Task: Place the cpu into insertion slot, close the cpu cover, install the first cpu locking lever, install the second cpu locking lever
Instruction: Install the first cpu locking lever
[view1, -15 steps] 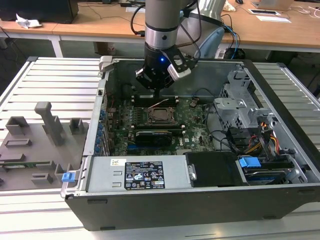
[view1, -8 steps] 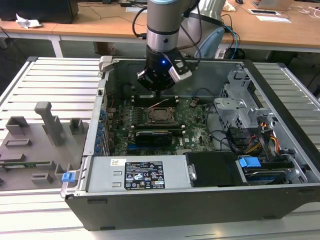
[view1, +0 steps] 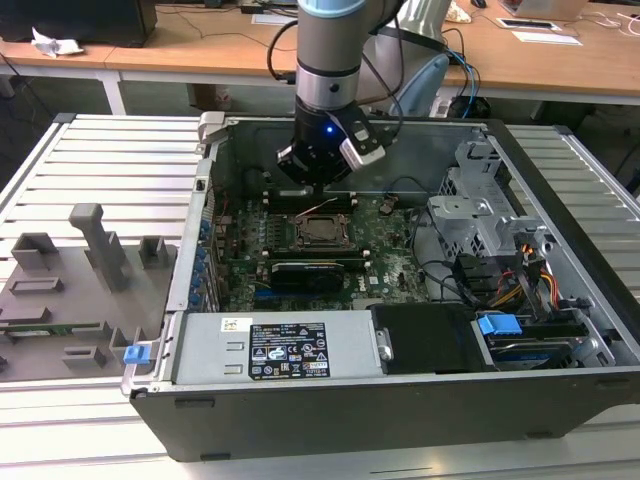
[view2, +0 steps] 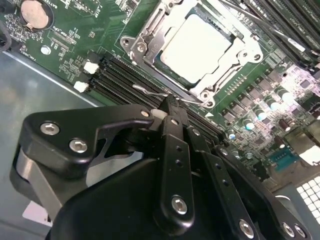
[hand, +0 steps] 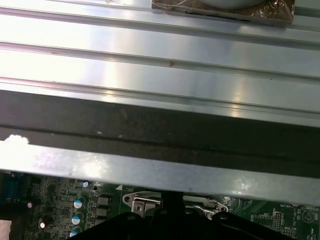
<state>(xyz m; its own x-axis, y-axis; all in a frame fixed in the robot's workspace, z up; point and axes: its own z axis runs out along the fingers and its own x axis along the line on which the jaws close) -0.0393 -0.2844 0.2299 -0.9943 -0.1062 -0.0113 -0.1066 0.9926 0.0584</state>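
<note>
Silvery-grey square metal cpu (view2: 200, 42) seated in grey-rimmed insertion slot (view2: 165, 67), shiny frame-shaped cpu cover (view2: 240, 50) down | matte black end effector (view2: 170, 107) beside slot, pinched shut on thin wire lever (view2: 150, 91) | ribbed aluminium table (view1: 90, 160)

Silvery cpu (view2: 196, 44) in grey-rimmed insertion slot (view2: 150, 30), green circuit board (view2: 90, 30)
</note>
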